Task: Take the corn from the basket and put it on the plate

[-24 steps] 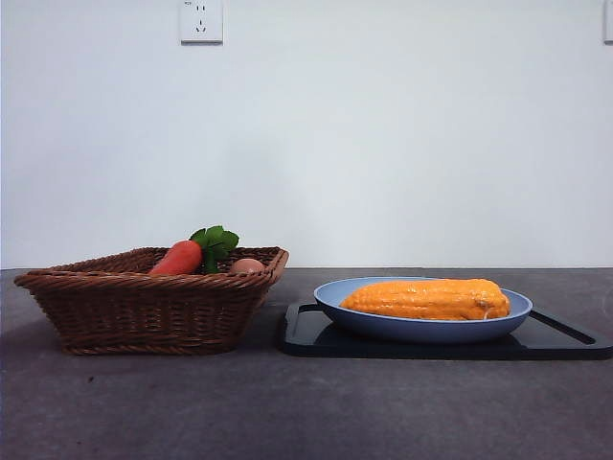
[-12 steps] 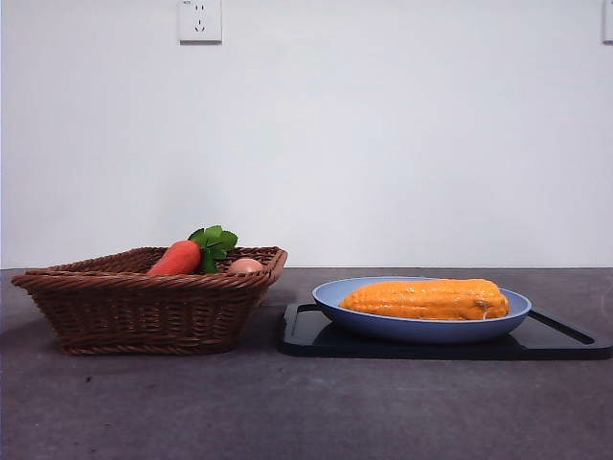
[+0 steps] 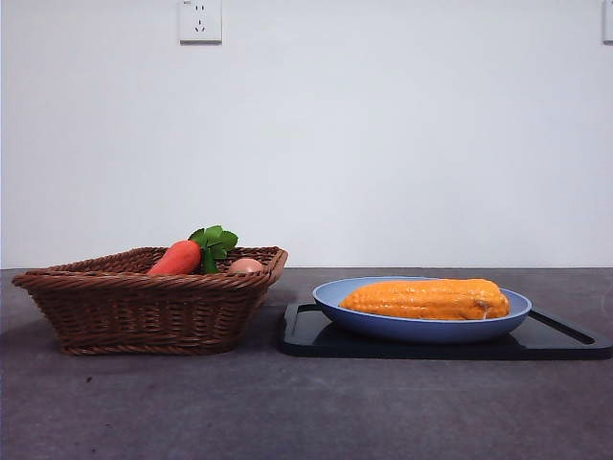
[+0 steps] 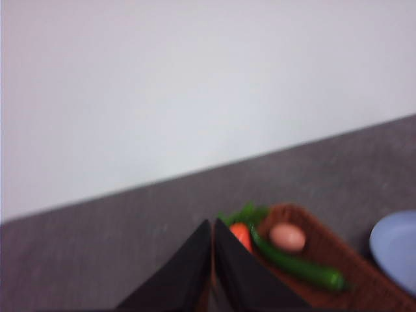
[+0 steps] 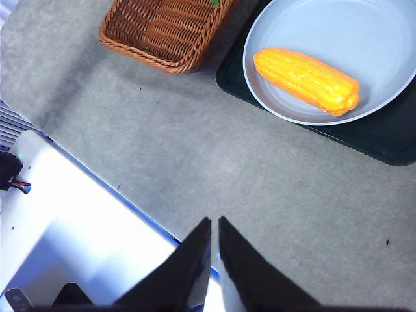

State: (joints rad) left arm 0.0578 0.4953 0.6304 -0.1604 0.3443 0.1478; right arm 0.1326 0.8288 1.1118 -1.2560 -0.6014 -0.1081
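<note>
- Corn (image 3: 426, 299): long orange-yellow cob with rows of kernels, lying on its side in the round light-blue shallow plate (image 3: 330, 299), right of centre in the front view.
- The plate sits on a flat black rectangular tray (image 3: 302, 335), which lies on the grey table (image 3: 287, 412).
- Brown woven wicker basket (image 3: 144, 311): lower left of the front view, just beside the tray. Above its rim show a red-orange carrot with green leaves (image 3: 177, 259) and a small round pinkish-tan egg-like item (image 3: 246, 265).
- Right gripper (image 5: 214, 224): bottom centre of the right wrist view, jaws pressed nearly together, gripping nothing. The corn lies well apart from it, at upper right of that frame, with bare table between.
- Left gripper (image 4: 213, 226): bottom centre of the blurred left wrist view, jaws clenched tip to tip, empty. It is off to the side of the basket; a long green vegetable (image 4: 296, 266) lies just beside the egg-like item there.
- Neither arm shows in the front view.
</note>
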